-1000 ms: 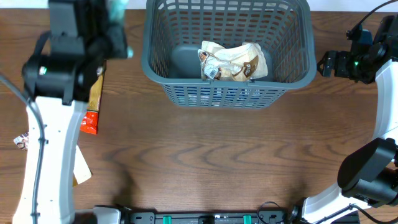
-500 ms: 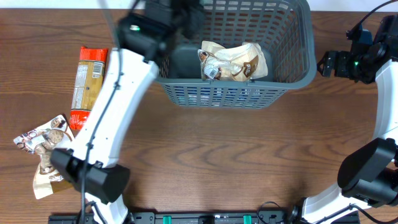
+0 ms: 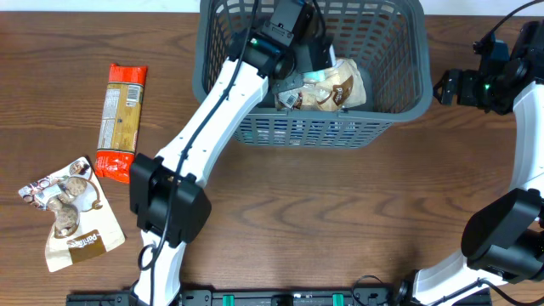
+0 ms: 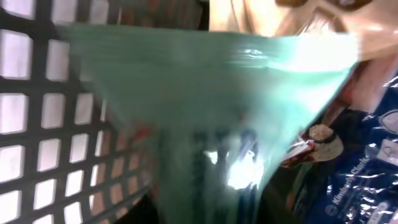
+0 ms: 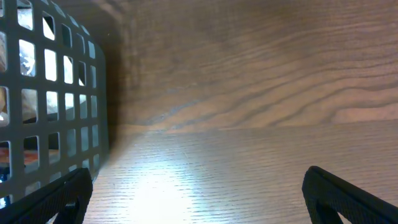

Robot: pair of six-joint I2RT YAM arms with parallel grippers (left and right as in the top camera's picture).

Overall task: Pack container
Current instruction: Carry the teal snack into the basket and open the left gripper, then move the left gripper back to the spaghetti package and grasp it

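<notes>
Inside the grey container [image 3: 399, 106] on the desk [image 3: 340, 212], left fingers [image 3: 311, 61] closed on a green packet [image 4: 205, 93], just above beige packets [image 3: 342, 85] lying on container floor, right fingers [image 3: 444, 87] spread apart, holding nothing, high over desk beside container's right wall

Matt plastic, shiny film, grained wood.

The container [image 3: 340, 129] is dark grey moulded plastic, matt, with smooth lattice bars. The table [image 3: 323, 221] is brown wood grain, smooth, with a soft sheen where light falls. The green packet [image 4: 205, 93] is thin translucent film, shiny and creased. The orange packet [image 3: 120, 121] and cream packet [image 3: 70, 223] are glossy printed film, the cream one crinkled. The left arm [image 3: 217, 110] has a smooth white plastic shell.
</notes>
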